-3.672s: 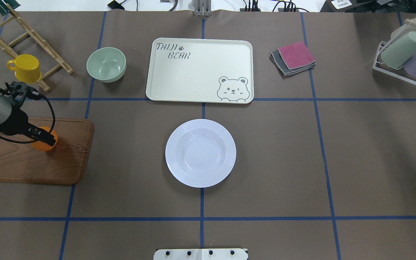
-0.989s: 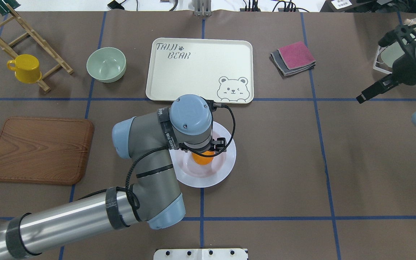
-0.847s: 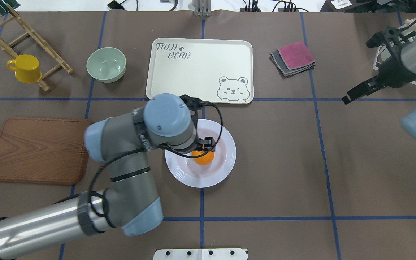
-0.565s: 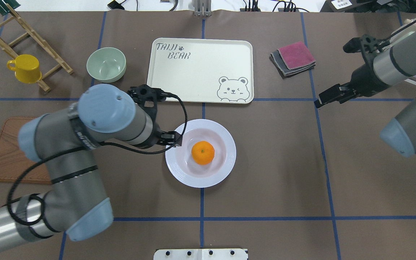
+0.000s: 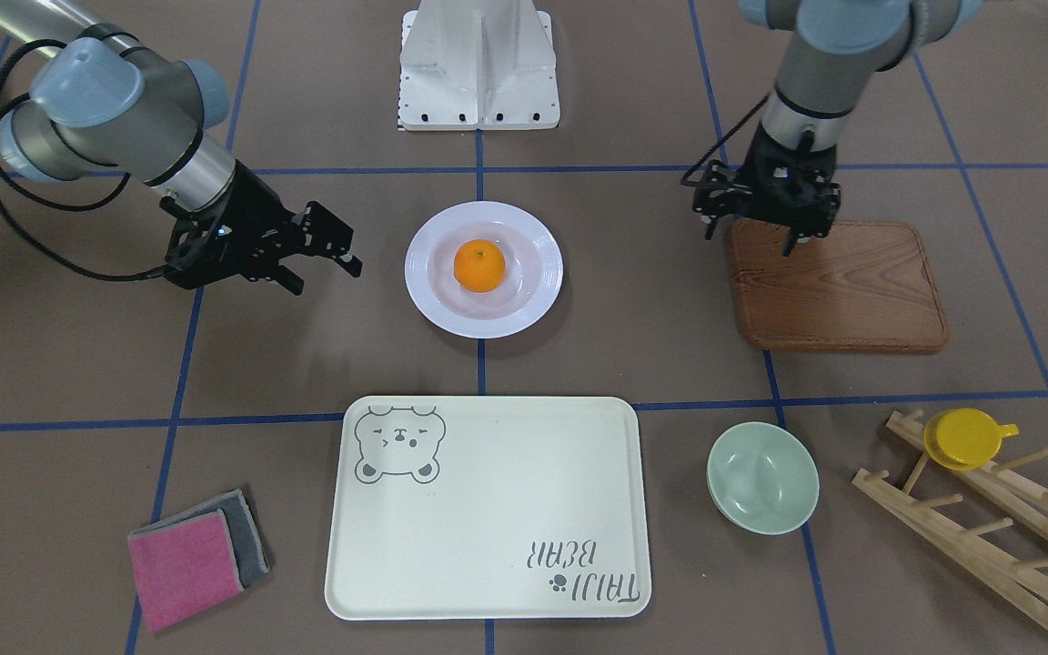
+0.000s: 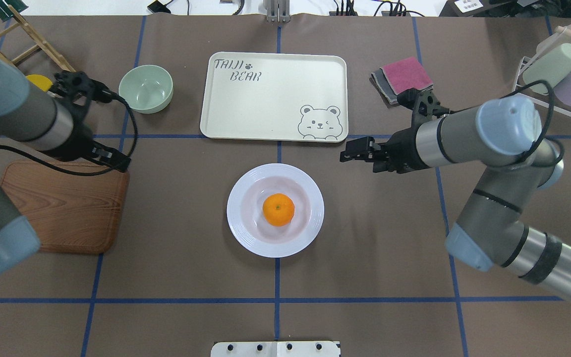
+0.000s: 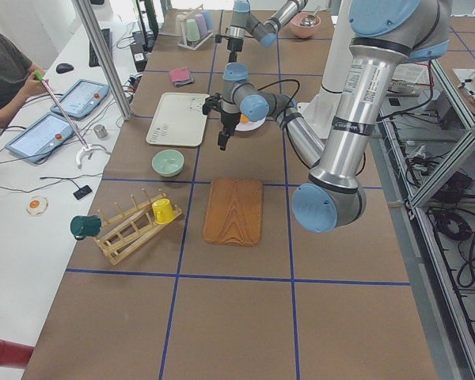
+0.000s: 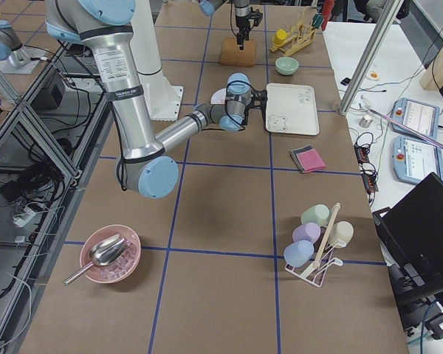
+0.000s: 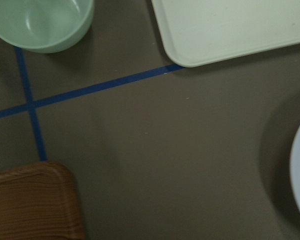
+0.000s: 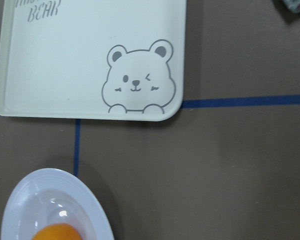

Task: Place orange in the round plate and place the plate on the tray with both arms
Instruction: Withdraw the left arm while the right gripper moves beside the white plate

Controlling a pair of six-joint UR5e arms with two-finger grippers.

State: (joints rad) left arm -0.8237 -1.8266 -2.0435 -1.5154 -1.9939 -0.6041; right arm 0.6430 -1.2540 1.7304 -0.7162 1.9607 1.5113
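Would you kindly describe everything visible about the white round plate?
The round plate is white, glossy, ceramic-looking, deep, with a wide ridged rim. It lies flat on the brown table, near the tray but apart from it. The orange sits in its well. The left claw and right claw hang clear of it.

- The table (image 6: 389, 238) is viewed steeply from above by the overhead exterior camera, set behind the robot.
- The same table is viewed from the opposite side by the front-facing camera; the robot base (image 5: 478, 55) appears at the top.
- The table is viewed lengthwise, from farther off, by the two side cameras.
- The surface is viewed closely, straight down, by each wrist camera; a tray (image 10: 55, 75) corner and the round plate (image 10: 45, 175) rim are shared.
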